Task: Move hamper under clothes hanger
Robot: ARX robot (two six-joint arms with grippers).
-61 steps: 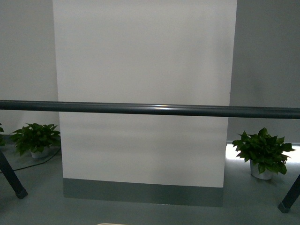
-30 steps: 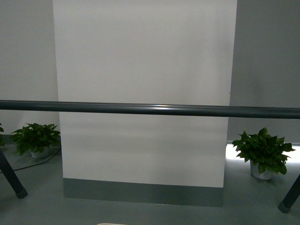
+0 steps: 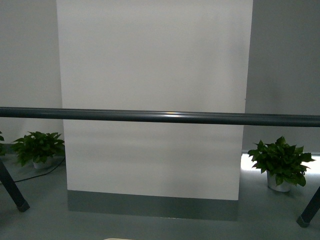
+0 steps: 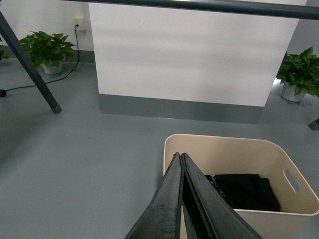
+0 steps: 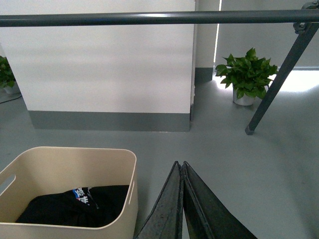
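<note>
The clothes hanger's dark grey rail crosses the front view; its splayed legs stand at both sides. The rail also shows in the left wrist view and right wrist view. The beige hamper stands on the floor before the rail, holding a black garment; in the right wrist view the hamper sits beside my right gripper. My left gripper is shut and empty, over the hamper's near corner. My right gripper is shut and empty, beside the hamper's other side. Only a sliver of rim shows in the front view.
A white wall panel with a grey skirting stands behind the rail. Potted plants sit on the floor at left and right. A black cable runs along the floor to a wall socket. The floor is grey.
</note>
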